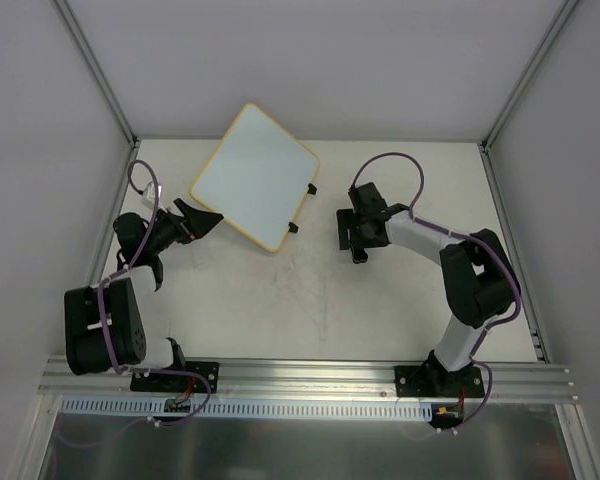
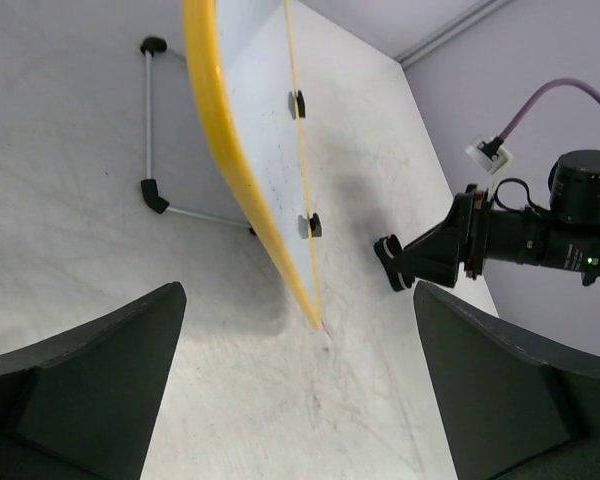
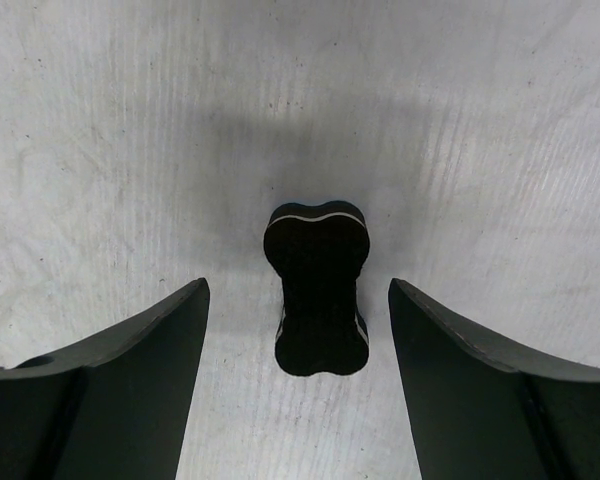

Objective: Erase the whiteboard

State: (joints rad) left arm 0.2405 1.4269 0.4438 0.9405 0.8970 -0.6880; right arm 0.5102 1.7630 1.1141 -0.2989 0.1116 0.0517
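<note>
Left wrist alone shows wire stand (image 2: 148, 120) behind whiteboard (image 2: 265, 110).

Whiteboard (image 1: 255, 172) white, yellow-framed; eraser (image 3: 318, 290) black, white-lined.

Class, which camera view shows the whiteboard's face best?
The top external view: the whiteboard shows its whole face there, and it looks blank. The left wrist view catches it nearly edge-on, so mostly the yellow frame shows. The right wrist view shows none of it.
</note>
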